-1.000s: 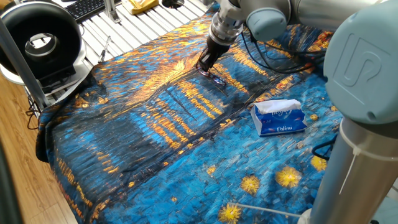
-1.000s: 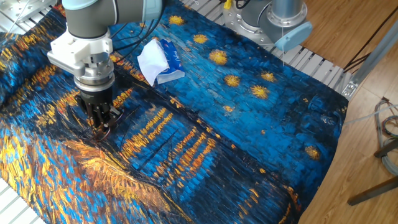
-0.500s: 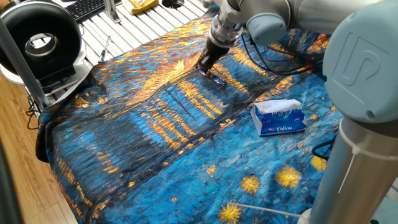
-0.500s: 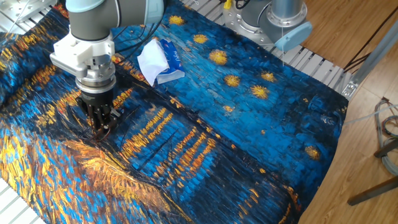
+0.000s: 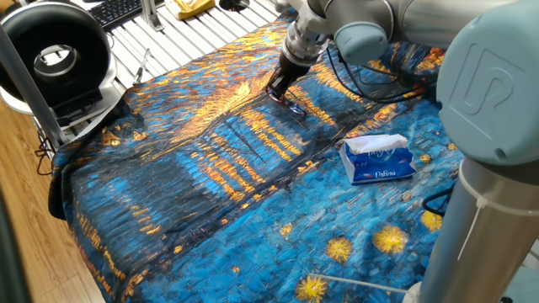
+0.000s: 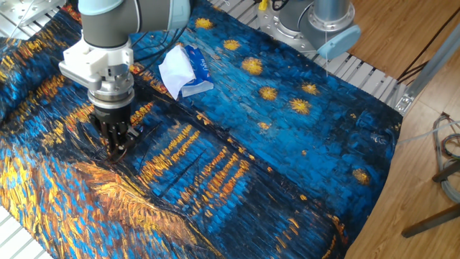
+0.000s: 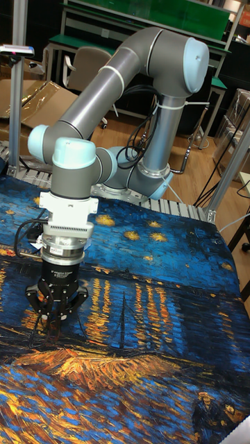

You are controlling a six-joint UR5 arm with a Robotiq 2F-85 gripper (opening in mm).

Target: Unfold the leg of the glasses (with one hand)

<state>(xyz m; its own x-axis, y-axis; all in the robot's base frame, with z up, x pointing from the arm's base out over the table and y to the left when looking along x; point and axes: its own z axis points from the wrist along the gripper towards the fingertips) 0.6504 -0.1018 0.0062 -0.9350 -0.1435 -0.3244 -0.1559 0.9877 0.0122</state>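
The glasses (image 5: pixel 292 106) are a thin dark wire frame lying on the blue-and-orange painted cloth at the far middle of the table. They sit just right of my gripper (image 5: pixel 276 90). In the other fixed view the frame (image 6: pixel 134 132) lies right beside the fingertips of my gripper (image 6: pixel 115 148). The gripper points down at a slight tilt, fingers drawn together low over the cloth, apparently pinching the leg. In the tall view a thin dark wire, the leg (image 7: pixel 32 333), runs down-left from the gripper (image 7: pixel 55 311). The exact grip point is too small to make out.
A blue tissue pack (image 5: pixel 378 160) lies on the cloth right of the glasses, also seen in the other fixed view (image 6: pixel 185 70). A black round device (image 5: pixel 56 54) stands off the table's left end. My own base (image 6: pixel 320 21) stands at the far edge.
My gripper has not shifted sideways along the cloth while staying low at the glasses. Its fingers stay drawn together.
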